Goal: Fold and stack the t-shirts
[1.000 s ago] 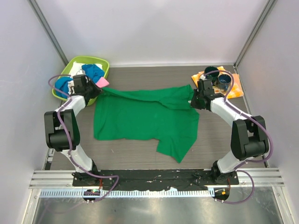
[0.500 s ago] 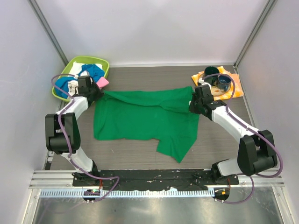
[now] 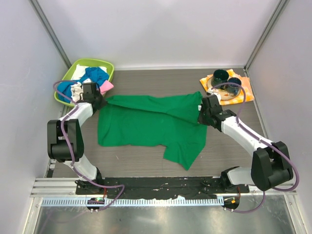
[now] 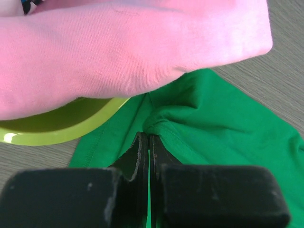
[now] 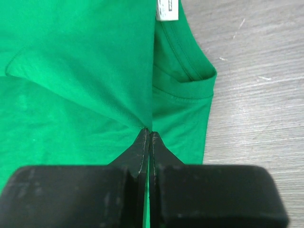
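The left gripper [image 4: 148,138] is clamped shut on the green t-shirt [image 3: 146,124] at one corner. The right gripper [image 5: 148,132] pinches it near the collar. The shirt lies partly folded on the table [image 3: 146,83]. The pink t-shirt [image 4: 128,52] droops from the lime-green basket [image 4: 52,130] over the left pinch, so a pull could drag it out.

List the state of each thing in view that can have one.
green t-shirt: partly folded on the table, far edge pinched at both ends.
left gripper: shut on green t-shirt.
right gripper: shut on green t-shirt.
lime-green basket: holds crumpled blue, white and pink t-shirts.
mugs: upright.
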Controlling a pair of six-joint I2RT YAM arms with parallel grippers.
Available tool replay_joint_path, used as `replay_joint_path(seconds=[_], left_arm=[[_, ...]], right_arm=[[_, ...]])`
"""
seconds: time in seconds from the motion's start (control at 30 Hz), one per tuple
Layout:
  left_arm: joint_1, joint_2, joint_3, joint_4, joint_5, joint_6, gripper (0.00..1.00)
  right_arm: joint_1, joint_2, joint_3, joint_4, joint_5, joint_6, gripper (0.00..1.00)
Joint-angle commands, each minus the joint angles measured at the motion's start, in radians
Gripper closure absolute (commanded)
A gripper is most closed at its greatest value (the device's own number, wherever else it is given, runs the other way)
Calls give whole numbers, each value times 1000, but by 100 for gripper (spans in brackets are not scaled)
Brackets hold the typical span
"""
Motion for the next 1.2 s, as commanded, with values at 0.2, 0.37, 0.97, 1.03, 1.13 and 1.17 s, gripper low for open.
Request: replay_joint_path(seconds=[0.2, 0.37, 0.97, 1.03, 1.13, 1.17], left_arm=[[5, -16, 83, -6, -58, 42, 100], [7, 4, 72, 11, -59, 39, 100], [-14, -135, 127, -121, -150, -47, 0], [-24, -158, 168, -136, -113, -44, 0], [-30, -183, 219, -192, -105, -71, 3], [-71, -197, 216, -193, -104, -94, 4]], right_arm=[[6, -35, 127, -26, -20, 35, 99], [32, -67, 47, -25, -2, 47, 99], [58, 91, 293, -68, 173, 29, 5], [58, 155, 358, -56, 164, 4, 4], [54, 284, 494, -48, 153, -14, 4], [43, 347, 554, -48, 126, -19, 4]])
